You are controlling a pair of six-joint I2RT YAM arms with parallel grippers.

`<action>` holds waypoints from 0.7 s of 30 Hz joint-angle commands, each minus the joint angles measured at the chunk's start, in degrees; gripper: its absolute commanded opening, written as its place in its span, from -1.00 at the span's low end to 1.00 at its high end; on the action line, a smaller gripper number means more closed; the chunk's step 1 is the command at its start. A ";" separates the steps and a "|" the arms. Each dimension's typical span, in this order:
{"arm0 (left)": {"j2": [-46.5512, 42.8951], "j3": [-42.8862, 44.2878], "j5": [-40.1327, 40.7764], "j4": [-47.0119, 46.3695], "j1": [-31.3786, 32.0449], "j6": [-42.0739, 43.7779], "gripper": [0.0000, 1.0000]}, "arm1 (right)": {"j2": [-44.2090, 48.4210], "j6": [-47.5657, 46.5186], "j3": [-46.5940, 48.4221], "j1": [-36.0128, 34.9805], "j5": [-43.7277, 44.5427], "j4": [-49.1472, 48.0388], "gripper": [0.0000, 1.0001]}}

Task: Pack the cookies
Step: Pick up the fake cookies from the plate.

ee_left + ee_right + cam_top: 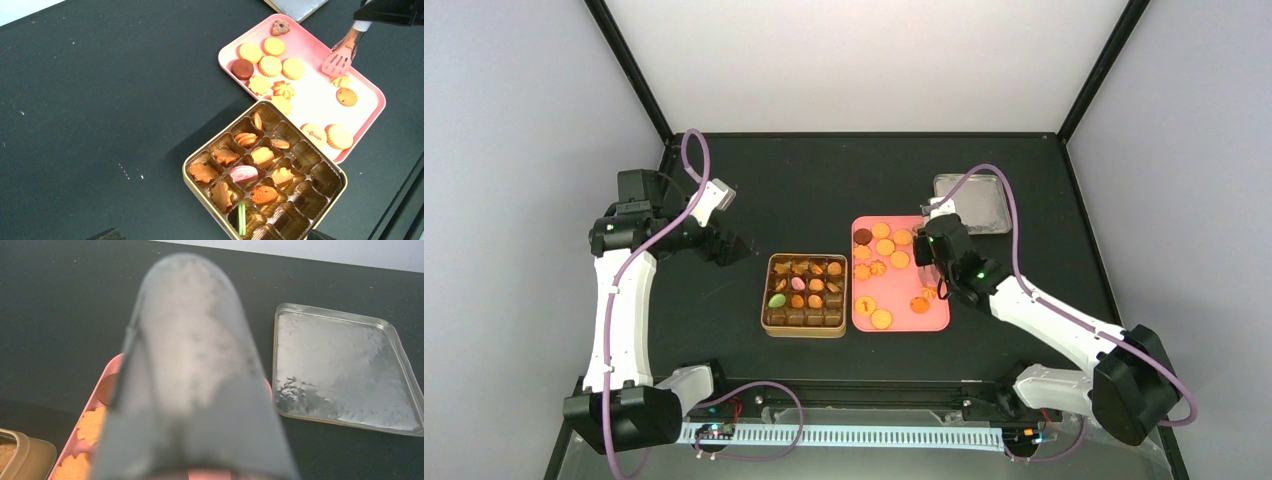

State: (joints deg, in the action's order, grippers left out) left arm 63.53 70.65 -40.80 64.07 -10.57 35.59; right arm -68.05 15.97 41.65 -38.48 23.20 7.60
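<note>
Several cookies (885,246) lie on a pink tray (902,318); they also show in the left wrist view (270,65). More cookies (264,194) sit in compartments of a gold tin (768,322) left of the tray. My right gripper (942,262) is shut on metal tongs (339,61) with pink tips, held over the tray's right side just above a small flower cookie (341,80). The tongs' grey handle (192,385) fills the right wrist view. My left gripper (729,247) is open and empty, left of the tin and above it.
A silver metal lid (972,203) lies behind the tray at the back right, also in the right wrist view (345,370). The tin (200,192) has several unfilled brown compartments on its near side. The black table (824,180) ends at walls behind.
</note>
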 commanded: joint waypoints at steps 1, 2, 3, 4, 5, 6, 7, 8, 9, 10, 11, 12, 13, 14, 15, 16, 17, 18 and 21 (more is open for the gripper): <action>-0.48 1.93 -0.45 1.81 -0.52 -0.03 0.96 | 0.96 1.94 -0.36 0.33 -0.36 1.29 -0.46; -0.56 2.33 0.01 2.19 -0.51 -0.19 0.95 | 0.95 2.00 -0.30 0.35 -0.47 1.30 -0.47; -0.65 2.75 0.63 2.66 -0.52 -0.25 0.95 | 1.06 2.13 -0.30 0.34 -0.47 1.23 -0.49; -0.75 3.23 1.08 3.34 -0.51 -0.26 0.95 | 1.14 2.26 -0.38 0.33 -0.54 1.13 -0.50; -0.92 3.67 1.52 3.99 -0.53 -0.25 0.95 | 1.16 2.31 -0.42 0.39 -0.75 0.93 -0.52; -1.11 4.08 2.10 4.74 -0.53 -0.11 0.95 | 1.14 2.31 -0.43 0.36 -0.95 0.88 -0.54; -1.44 4.46 2.59 5.24 -0.54 -0.09 0.94 | 1.11 2.31 -0.43 0.35 -1.12 0.85 -0.56; -1.78 4.74 3.08 5.70 -0.59 -0.09 0.95 | 1.19 2.27 -0.47 0.35 -1.12 0.86 -0.57; -2.09 4.88 3.34 6.09 -0.52 -0.09 0.95 | 1.38 2.23 -0.47 0.36 -1.10 1.00 -0.58; -2.72 4.87 3.52 6.35 -0.54 -0.09 0.95 | 1.62 2.23 -0.63 0.34 -1.14 1.02 -0.59; -3.00 4.86 3.54 6.49 -0.57 -0.10 0.94 | 1.86 2.11 -0.79 0.35 -1.21 1.05 -0.61; -3.49 4.77 3.42 6.53 -0.57 -0.23 0.94 | 2.28 1.95 -1.11 0.36 -1.30 1.00 -0.62; -3.91 4.64 3.30 6.51 -0.57 -0.44 0.94 | 2.76 1.74 -1.39 0.34 -1.29 0.98 -0.63; -4.18 4.52 3.02 6.50 -0.53 -0.66 0.94 | 3.16 1.44 -1.66 0.36 -1.05 0.95 -0.64; -4.46 4.38 2.69 6.43 -0.53 -0.84 0.94 | 3.69 1.29 -1.86 0.38 -0.74 0.98 -0.67; -4.72 4.24 2.41 6.41 -0.55 -0.94 0.94 | 4.22 1.26 -1.87 0.34 -0.65 1.07 -0.69; -4.87 4.23 2.13 6.41 -0.55 -0.96 0.94 | 4.70 1.30 -1.79 0.37 -0.62 1.24 -0.70; -4.91 4.30 2.01 6.41 -0.53 -0.96 0.94 | 5.20 1.27 -1.63 0.36 -0.57 1.43 -0.71; -4.68 4.78 1.93 6.42 -0.51 -0.62 0.94 | 6.14 1.04 -0.95 0.36 0.61 2.25 -0.73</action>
State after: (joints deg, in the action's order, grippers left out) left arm 59.20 73.12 -38.24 69.12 -10.57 35.33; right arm -63.81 16.64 40.53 -38.37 23.05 8.47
